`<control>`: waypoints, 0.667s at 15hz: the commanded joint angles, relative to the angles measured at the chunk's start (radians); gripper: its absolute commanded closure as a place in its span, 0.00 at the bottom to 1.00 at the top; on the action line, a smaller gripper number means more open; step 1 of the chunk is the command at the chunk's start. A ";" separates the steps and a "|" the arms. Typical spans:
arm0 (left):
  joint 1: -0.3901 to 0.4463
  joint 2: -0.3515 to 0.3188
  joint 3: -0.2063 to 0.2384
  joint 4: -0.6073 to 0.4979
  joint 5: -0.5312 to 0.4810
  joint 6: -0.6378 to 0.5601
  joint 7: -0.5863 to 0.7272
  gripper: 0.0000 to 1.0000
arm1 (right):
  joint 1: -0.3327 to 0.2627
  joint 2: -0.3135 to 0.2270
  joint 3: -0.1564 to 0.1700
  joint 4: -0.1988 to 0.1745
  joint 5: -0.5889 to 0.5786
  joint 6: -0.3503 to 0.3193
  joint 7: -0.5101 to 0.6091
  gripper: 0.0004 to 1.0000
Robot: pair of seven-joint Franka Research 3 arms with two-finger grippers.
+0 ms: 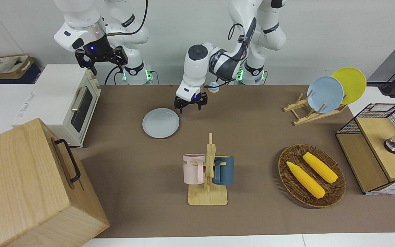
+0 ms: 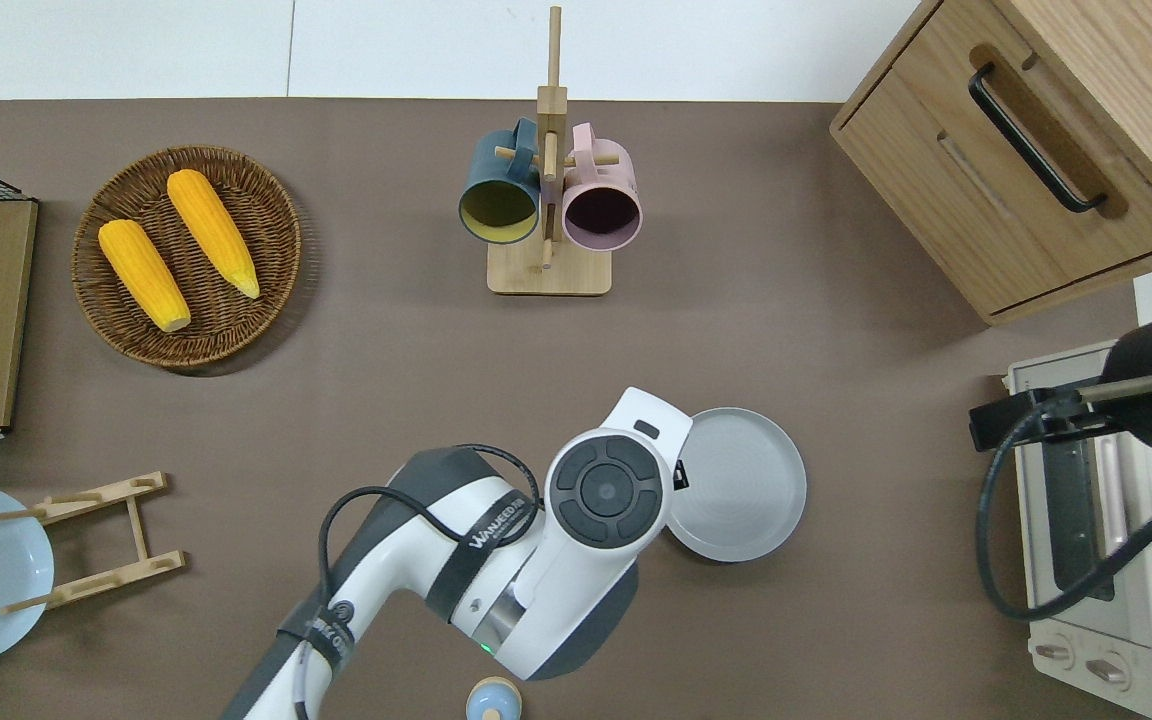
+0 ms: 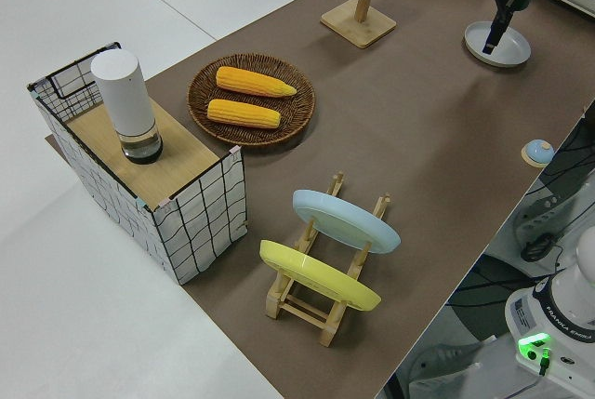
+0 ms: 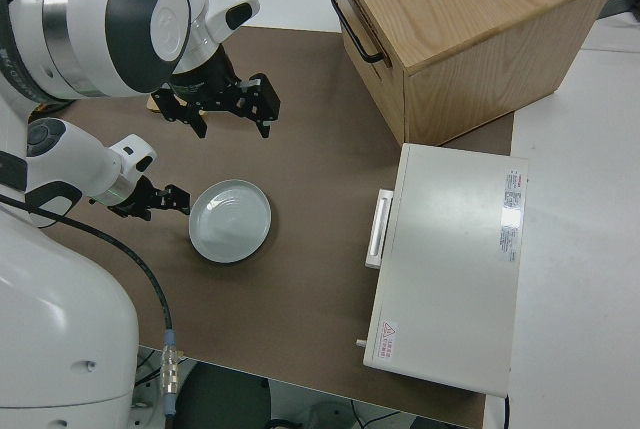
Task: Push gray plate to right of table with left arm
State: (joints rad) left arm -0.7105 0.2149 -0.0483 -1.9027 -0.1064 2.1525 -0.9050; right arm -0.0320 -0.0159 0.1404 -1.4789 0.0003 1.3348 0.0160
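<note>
The round, shallow, pale bluish-gray plate (image 1: 160, 122) (image 2: 734, 484) (image 4: 230, 220) (image 3: 497, 45) is lying flat on the matte brown tabletop with white edges (image 1: 252, 130) (image 2: 386, 380), toward the right arm's end of it, near the white toaster oven (image 1: 63, 103) (image 2: 1101, 530) (image 4: 450, 264) and nearer to the robots than the wooden mug stand holding a pink mug and a dark teal mug (image 1: 208, 171) (image 2: 548, 200).

The white left arm's black two-finger gripper (image 1: 190, 102) (image 4: 160, 200) is hanging in the air just beyond the plate's rim on the side toward the left arm's end of the table. In the front and right side views its fingers are spread apart, gripping nothing and not touching the plate. In the overhead view the arm's wrist is covering the gripper and that edge of the plate.

The right gripper (image 1: 100, 58) (image 4: 218, 101) is parked, its fingers spread and empty.

Toward the left arm's end, a round woven wicker basket (image 1: 312, 175) (image 2: 188, 255) is holding two yellow corn cobs (image 1: 312, 175) (image 2: 176, 245), well apart from the gray plate.
</note>
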 commanded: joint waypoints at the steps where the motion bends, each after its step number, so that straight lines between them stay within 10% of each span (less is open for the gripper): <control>1: 0.077 -0.075 -0.001 -0.024 -0.058 -0.094 0.142 0.00 | -0.020 -0.002 0.016 0.009 0.004 -0.016 0.012 0.02; 10: 0.328 -0.230 0.002 -0.013 -0.093 -0.404 0.477 0.00 | -0.019 -0.002 0.016 0.009 0.004 -0.016 0.012 0.02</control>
State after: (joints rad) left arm -0.4565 0.0431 -0.0397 -1.9019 -0.1810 1.8373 -0.5342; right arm -0.0320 -0.0159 0.1404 -1.4789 0.0003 1.3348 0.0160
